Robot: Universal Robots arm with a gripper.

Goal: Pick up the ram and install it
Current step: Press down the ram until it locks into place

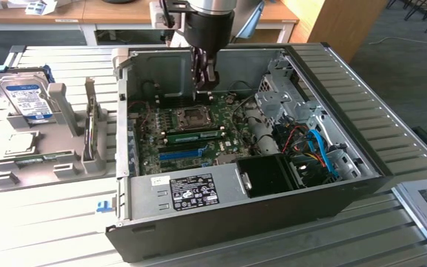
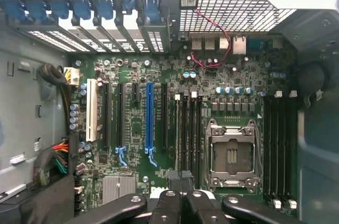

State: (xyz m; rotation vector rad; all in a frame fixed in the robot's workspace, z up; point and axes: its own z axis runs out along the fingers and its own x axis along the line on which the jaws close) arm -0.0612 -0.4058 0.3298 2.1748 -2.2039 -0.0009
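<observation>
The ram (image 1: 196, 135), a narrow green stick, sits in a slot just in front of the empty processor socket (image 1: 193, 116) on the motherboard inside the open case. My gripper (image 1: 206, 88) hangs above the board behind that socket, with its fingers shut and nothing visible between them. In the wrist view the shut gripper (image 2: 180, 181) has its tips over one end of the row of memory slots (image 2: 188, 128), beside the socket (image 2: 232, 155).
The case's walls (image 1: 324, 94) surround the board, with the drive cage and cables on the exterior view's right. A grey holder (image 1: 46, 167) on the exterior view's left carries a hard drive (image 1: 28, 100) and a silver processor chip (image 1: 20, 143).
</observation>
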